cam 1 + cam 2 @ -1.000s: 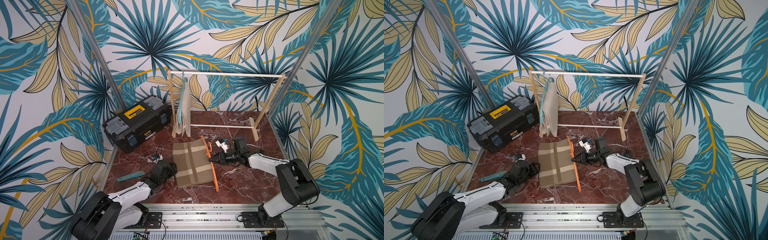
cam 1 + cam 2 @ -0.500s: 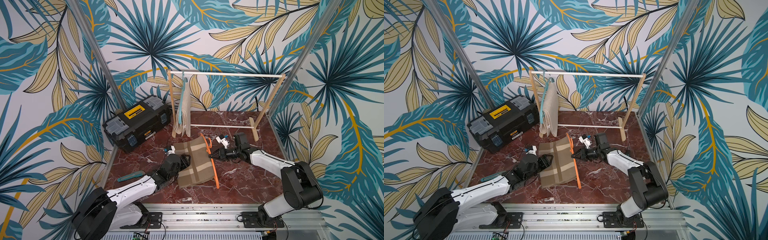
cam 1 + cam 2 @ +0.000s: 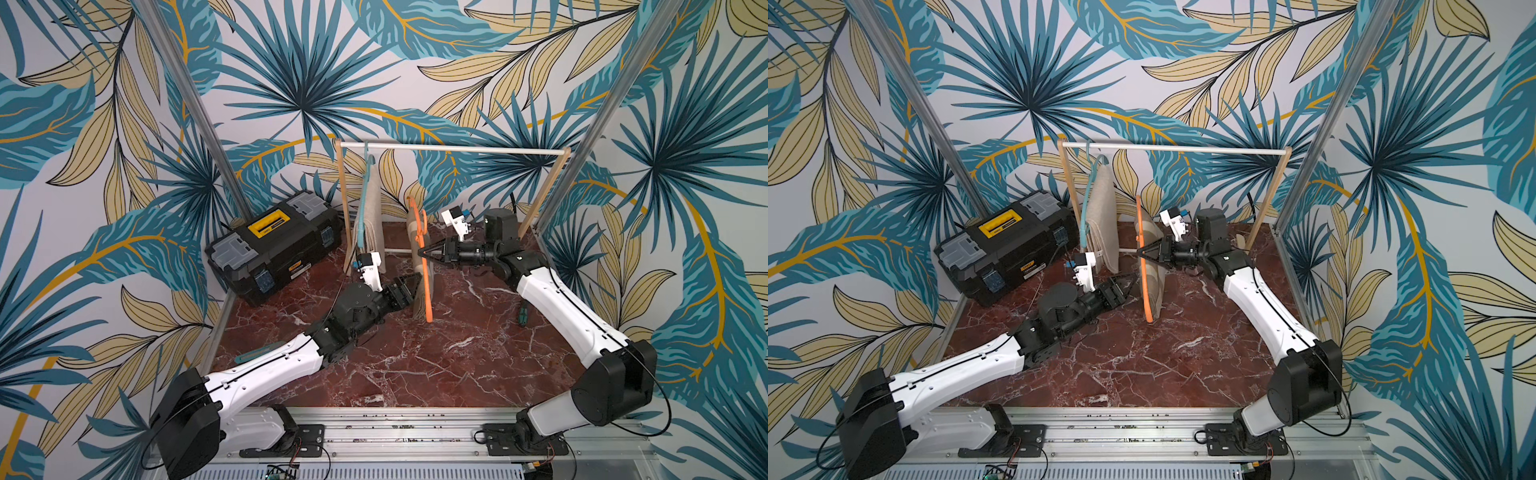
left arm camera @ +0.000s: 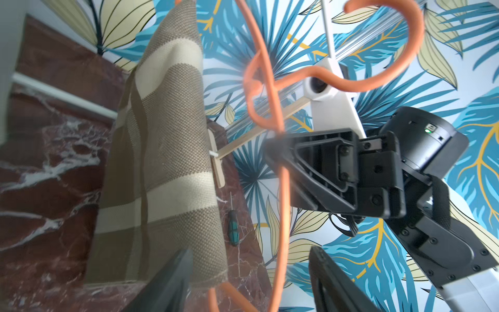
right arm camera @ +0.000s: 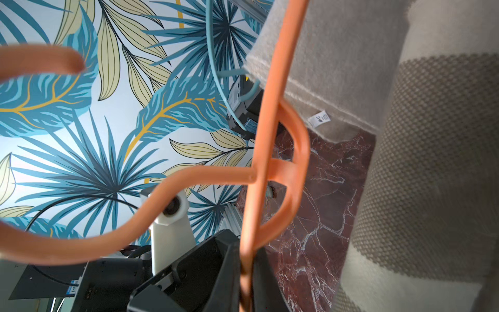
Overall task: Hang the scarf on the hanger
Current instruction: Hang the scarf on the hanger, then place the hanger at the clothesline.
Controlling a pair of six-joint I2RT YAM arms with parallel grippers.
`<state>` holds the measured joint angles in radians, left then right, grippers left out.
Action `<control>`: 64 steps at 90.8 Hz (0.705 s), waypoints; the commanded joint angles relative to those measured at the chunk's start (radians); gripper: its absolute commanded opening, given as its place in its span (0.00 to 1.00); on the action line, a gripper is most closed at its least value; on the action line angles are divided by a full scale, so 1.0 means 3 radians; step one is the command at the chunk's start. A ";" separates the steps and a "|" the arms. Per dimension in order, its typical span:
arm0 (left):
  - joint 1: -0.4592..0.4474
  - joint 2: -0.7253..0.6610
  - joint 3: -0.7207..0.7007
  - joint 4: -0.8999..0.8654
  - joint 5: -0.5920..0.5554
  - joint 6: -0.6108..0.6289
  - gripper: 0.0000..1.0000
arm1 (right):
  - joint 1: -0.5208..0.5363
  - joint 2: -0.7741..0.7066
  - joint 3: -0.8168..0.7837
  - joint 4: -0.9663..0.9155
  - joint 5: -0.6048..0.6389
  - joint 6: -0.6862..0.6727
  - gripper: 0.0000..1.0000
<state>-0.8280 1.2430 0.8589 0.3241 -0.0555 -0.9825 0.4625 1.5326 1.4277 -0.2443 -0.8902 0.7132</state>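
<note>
The space is enclosed by walls (image 3: 124, 104) papered with large tropical leaves in teal, dark blue and pale yellow on a whitish ground, with ochre stems. Below them, a desk (image 3: 415, 365) with a dark red marble pattern veined in white is seen. Two slanting aluminium posts (image 3: 188, 99) are set at its rear corners in both top views. A wooden rack (image 3: 453, 148) with a white top rod is placed at the back of the desk, and a black toolbox (image 3: 274, 249) with a yellow handle is set beside it on the left, close to the wall. A small green-handled screwdriver (image 4: 232, 229) is laid on the marble by the right edge. An aluminium rail (image 3: 395, 419) is fixed along the front edge. The scene is evenly and brightly lit.
</note>
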 commanded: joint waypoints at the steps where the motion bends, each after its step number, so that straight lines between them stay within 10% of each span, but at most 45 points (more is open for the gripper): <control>1: 0.0011 0.0115 0.0239 0.0008 0.0146 0.0246 0.74 | -0.0003 0.0139 0.0254 0.0189 -0.0072 0.0158 0.00; 35: 0.0165 0.0614 0.0589 0.0154 0.0523 0.0248 0.67 | -0.0003 0.0216 0.0421 0.0388 -0.0174 0.0306 0.00; 58: 0.0280 0.0793 0.0838 0.0223 0.0673 0.0242 0.02 | -0.0034 0.0232 0.0402 0.0378 -0.0187 0.0247 0.00; 64: 0.0302 0.0835 0.0936 0.0155 0.0713 0.0234 0.00 | -0.0064 0.0263 0.0416 0.0384 -0.0193 0.0246 0.00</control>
<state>-0.7567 1.4734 1.0767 0.3660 0.1341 -0.9260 0.4522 1.6089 1.5242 -0.2058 -0.9062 0.8089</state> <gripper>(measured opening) 0.087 0.119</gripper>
